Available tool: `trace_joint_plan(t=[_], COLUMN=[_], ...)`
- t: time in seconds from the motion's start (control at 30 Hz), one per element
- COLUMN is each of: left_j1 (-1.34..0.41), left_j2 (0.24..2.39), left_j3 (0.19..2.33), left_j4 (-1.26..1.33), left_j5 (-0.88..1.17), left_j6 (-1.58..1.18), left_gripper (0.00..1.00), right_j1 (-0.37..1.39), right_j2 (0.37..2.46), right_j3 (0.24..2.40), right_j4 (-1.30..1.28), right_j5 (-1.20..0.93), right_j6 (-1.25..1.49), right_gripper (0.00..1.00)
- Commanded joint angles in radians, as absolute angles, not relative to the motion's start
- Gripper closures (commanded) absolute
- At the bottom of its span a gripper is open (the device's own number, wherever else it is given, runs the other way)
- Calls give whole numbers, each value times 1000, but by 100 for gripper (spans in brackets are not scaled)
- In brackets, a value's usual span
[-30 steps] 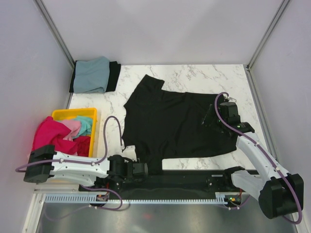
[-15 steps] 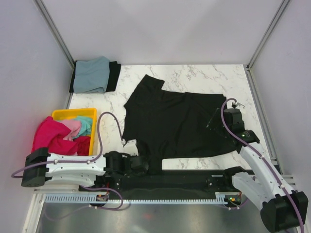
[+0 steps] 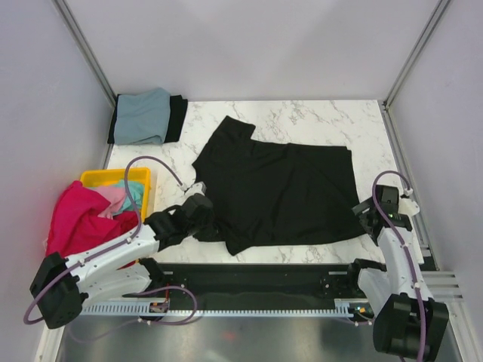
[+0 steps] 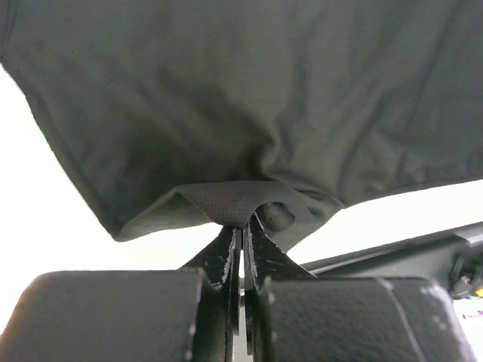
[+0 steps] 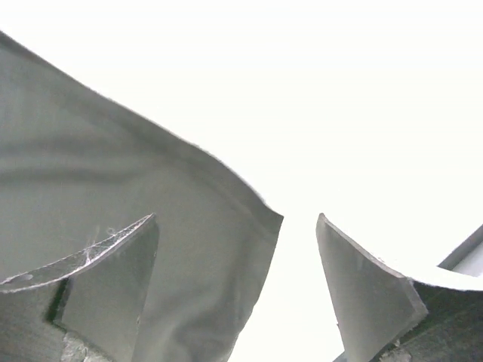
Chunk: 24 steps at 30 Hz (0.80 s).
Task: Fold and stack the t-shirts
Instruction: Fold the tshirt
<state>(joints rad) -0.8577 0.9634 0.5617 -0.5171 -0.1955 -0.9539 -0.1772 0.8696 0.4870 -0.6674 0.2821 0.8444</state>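
Black t-shirt (image 3: 279,188) lies spread flat mid-table (image 3: 317,113). Left fingers (image 4: 243,226) are pinched tight on its near-left corner, with the cloth bunched up a little there. Right fingers (image 3: 370,216) gape wide and hold nothing; the near-right corner sits between them. I'd drop the right lower and clamp that corner first. Then carry both corners to the far side together, level, edge taut, or the fold likely skews.
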Motion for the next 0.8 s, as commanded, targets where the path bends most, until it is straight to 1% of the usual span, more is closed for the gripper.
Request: trace_joint_plan(t=[0.0, 0.07, 0.13, 0.17, 0.23, 0.27, 0.3, 0.37, 0.4, 0.47, 0.57, 0.6, 0.67, 0.7, 0.77], left_j1=[-786, -746, -723, -701, -671, -661, -655, -641, -638, -634, -632, -632, -632, -632, -632], left_j2=[974, 980, 988, 994, 996, 993, 989, 983, 980, 977, 965, 962, 957, 954, 942], left_j3=[557, 546, 537, 534, 528, 526, 526, 531, 532, 529, 522, 520, 520, 522, 535], left_j4=[-373, -350, -325, -316, -293, -290, -285, -284, -285, -287, -288, -290, -302, -311, -330], left_j5=[-72, -26, -5, 26, 61, 70, 84, 92, 92, 97, 101, 103, 103, 98, 95], left_j6=[-801, -787, -770, -764, -752, -749, -743, -739, -736, -739, -750, -755, -756, -756, -755], left_gripper=[98, 98, 98, 98, 98, 98, 98, 98, 98, 98, 98, 98, 98, 98, 98], right_j1=[-215, -215, -215, -213, -215, -215, -215, -215, -215, -212, -212, -212, -212, -212, -212], right_j2=[839, 828, 816, 822, 845, 891, 922, 1004, 1024, 1043, 1002, 988, 953, 940, 904], right_j3=[505, 520, 528, 525, 509, 505, 494, 477, 450, 433, 442, 457, 472, 483, 486], right_j4=[-729, -765, -782, -779, -747, -736, -712, -681, -663, -617, -617, -626, -656, -670, -672], right_j5=[327, 340, 328, 307, 298, 290, 284, 262, 223, 201, 228, 241, 278, 282, 262], right_j6=[902, 934, 942, 934, 930, 920, 919, 910, 910, 911, 897, 890, 871, 868, 862], right_gripper=[9, 11, 16, 18, 18, 18, 22, 30, 38, 46, 56, 63, 71, 83, 95])
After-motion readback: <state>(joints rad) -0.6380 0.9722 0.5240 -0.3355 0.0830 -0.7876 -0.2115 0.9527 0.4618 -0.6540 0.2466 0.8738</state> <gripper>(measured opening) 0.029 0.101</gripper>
